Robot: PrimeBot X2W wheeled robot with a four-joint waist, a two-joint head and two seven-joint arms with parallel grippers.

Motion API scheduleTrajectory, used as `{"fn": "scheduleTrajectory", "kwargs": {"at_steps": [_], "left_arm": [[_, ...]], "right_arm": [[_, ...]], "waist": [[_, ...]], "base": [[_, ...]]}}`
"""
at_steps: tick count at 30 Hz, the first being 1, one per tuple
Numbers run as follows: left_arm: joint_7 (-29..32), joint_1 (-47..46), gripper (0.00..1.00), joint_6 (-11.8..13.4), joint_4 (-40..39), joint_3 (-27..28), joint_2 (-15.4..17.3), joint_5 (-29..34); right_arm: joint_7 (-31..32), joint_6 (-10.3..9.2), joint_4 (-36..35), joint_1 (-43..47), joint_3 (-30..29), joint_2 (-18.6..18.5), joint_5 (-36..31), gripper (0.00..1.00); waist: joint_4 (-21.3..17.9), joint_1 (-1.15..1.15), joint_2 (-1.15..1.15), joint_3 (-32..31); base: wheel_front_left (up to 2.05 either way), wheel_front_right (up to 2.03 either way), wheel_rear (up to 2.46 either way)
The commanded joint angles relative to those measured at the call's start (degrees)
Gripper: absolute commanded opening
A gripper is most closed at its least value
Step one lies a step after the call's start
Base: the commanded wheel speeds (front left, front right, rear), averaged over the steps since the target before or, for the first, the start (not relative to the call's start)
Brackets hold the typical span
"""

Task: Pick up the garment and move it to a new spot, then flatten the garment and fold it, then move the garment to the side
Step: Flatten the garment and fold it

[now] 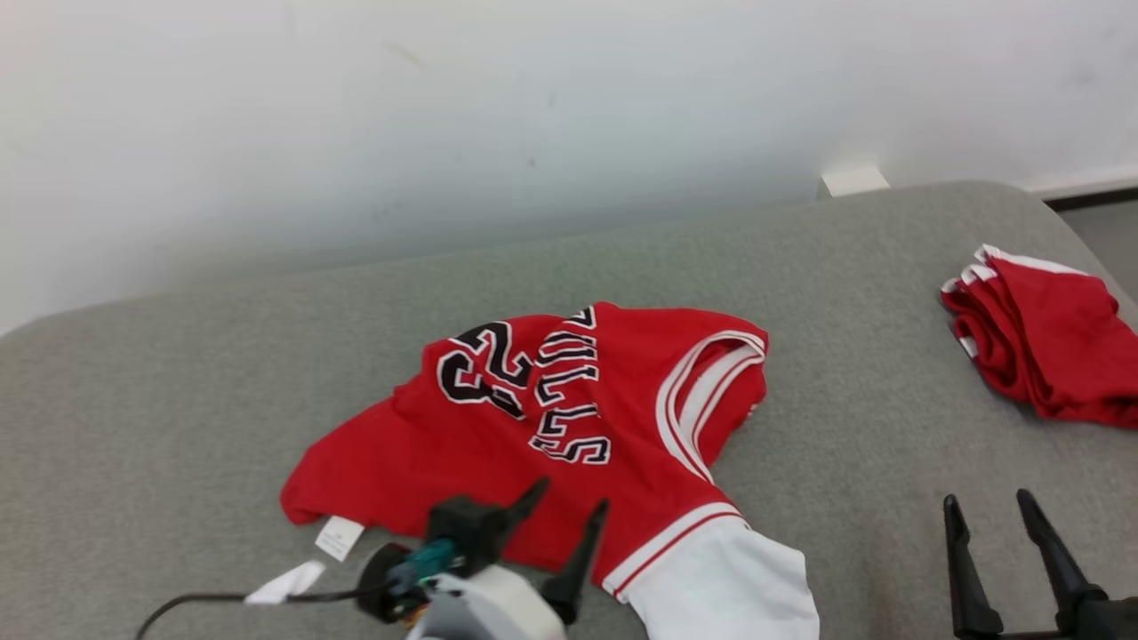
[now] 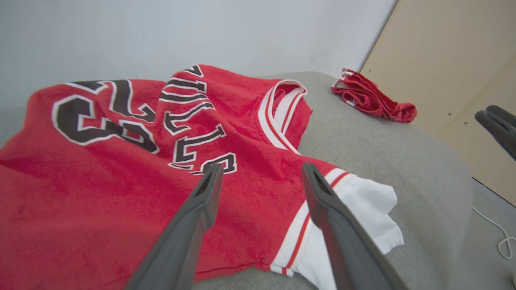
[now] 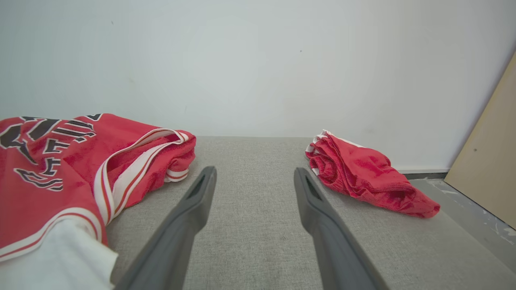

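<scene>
Garment [image 1: 533, 427]: from the head view, a red jersey with black-and-white lettering, white-striped trim and a white sleeve lies spread at the centre of the grey surface [image 1: 267, 356]. The sleeve points to 5 o'clock, and a white tag [image 1: 339, 537] sits at the hem at 7 o'clock. The left gripper [image 1: 573, 498] is at 6 o'clock over the near edge of the jersey, its two dark fingers parted with nothing between them. I cannot tell whether they touch the cloth. The right gripper [image 1: 988, 500] is at 4 o'clock over bare grey fabric, jaws wide and empty, well apart from the jersey. A red bundle [image 1: 1049, 347] of folded cloth lies at 3 o'clock near the surface's edge.

Left wrist view: the garment [image 2: 121, 169] covers the left and centre. The left gripper [image 2: 262, 167] rises from 6 o'clock with its jaws spread, one finger over the red body and the other over the striped sleeve band. The red bundle [image 2: 371, 98] lies at 1 o'clock. A tan board [image 2: 455, 60] stands behind it, and the right gripper [image 2: 489, 119] shows at 3 o'clock. A white cable [image 2: 500, 237] lies on the floor at 4 o'clock.

Right wrist view: the right gripper [image 3: 254, 170] stands open over bare grey surface [image 3: 250, 225]. The garment [image 3: 52, 173] is at 9 o'clock and the red bundle [image 3: 363, 177] at 3 o'clock, neither touching the fingers.
</scene>
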Motion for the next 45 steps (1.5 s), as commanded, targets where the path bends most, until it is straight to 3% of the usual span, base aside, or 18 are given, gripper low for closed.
{"fn": "scheduleTrajectory", "kwargs": {"at_steps": [1, 8, 14, 20, 29, 36, 45], "left_arm": [[-1.29, 2.35, 1.0, 1.78, -2.28, 1.56, 1.75, 0.07], [-3.13, 11.96, 1.0, 7.76, -9.61, 11.26, 7.16, 2.78], [-3.13, 22.39, 1.0, 7.84, -13.22, 23.76, 7.21, 10.11], [-3.15, 29.65, 1.0, 3.91, -12.43, 32.64, 4.02, 15.72], [-3.16, 34.34, 1.0, -4.85, -10.54, 43.51, -3.52, 24.23], [-3.16, 34.76, 1.0, -9.78, -9.01, 48.03, -7.19, 28.41], [-3.15, 34.34, 1.0, -14.06, -7.76, 51.33, -9.71, 32.06]], "right_arm": [[0.06, -0.15, -1.22, 0.85, -0.75, -0.3, -0.5, 1.0], [0.06, -0.15, -3.73, 2.71, -0.99, -0.2, 0.07, 1.0], [0.07, -0.15, -3.46, 4.28, -0.44, -0.13, 0.85, 1.0], [0.07, -0.15, -2.03, 5.26, 0.07, -0.09, 2.04, 1.0], [0.06, -0.15, 0.11, 5.99, 1.26, -0.08, 3.74, 1.0], [0.06, -0.15, 0.76, 5.25, 1.97, -0.08, 4.24, 1.0], [0.1, -0.15, 0.13, 4.49, 3.23, -0.07, 4.09, 1.0]], "waist": [[1.91, 0.0, 0.0, -1.95], [5.02, 0.0, 0.0, -4.31], [7.2, 0.0, 0.0, -5.4], [8.14, 0.0, 0.0, -6.13], [8.75, 0.0, 0.0, -7.03], [8.92, 0.0, 0.0, -7.01], [8.14, 0.0, 0.0, -6.32]], "base": [[0.0, 0.0, 0.0], [0.0, 0.0, 0.0], [0.0, 0.0, 0.0], [0.0, 0.0, 0.0], [0.0, 0.0, 0.0], [0.0, 0.0, 0.0], [0.0, 0.0, 0.0]]}}
